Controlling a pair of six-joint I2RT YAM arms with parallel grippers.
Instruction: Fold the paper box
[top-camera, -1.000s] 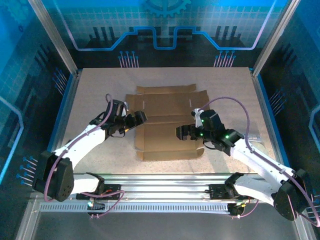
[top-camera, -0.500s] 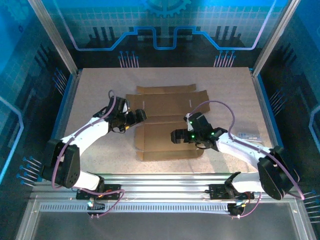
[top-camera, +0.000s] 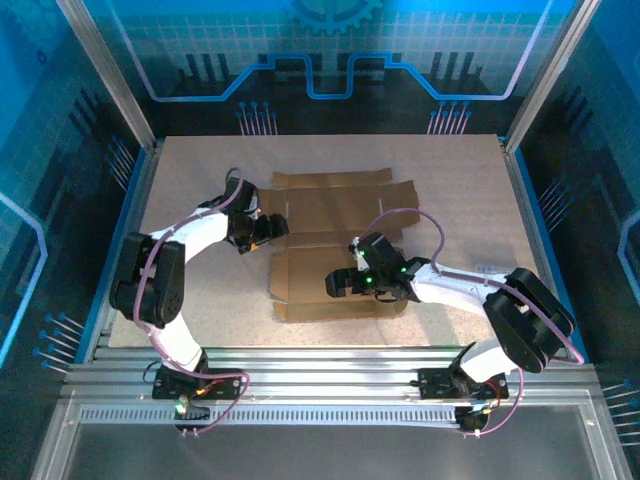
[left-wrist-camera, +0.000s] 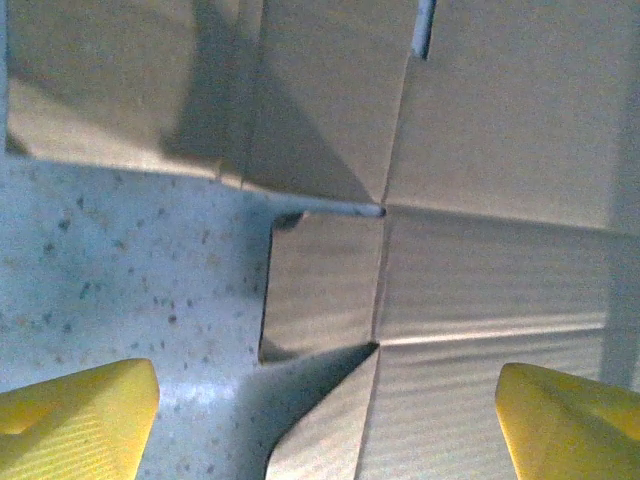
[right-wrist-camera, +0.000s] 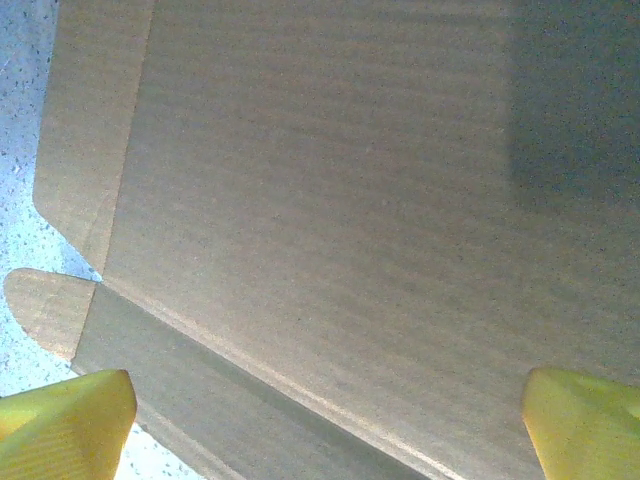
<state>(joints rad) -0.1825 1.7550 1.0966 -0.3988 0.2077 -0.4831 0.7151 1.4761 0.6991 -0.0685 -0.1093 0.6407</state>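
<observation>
The paper box (top-camera: 340, 210) lies flat in the middle of the counter (top-camera: 190, 180), a single sheet of panels and flaps, with the left claw (top-camera: 272, 230) spread wide over a flap at its left edge and the right claw (top-camera: 336, 284) spread wide over its near panel.

Blue-lit translucent walls printed with circuit lines (top-camera: 330, 60) are enclosing the speckled beige surface (top-camera: 190, 190), glowing above silver aluminium rails (top-camera: 330, 360).
</observation>
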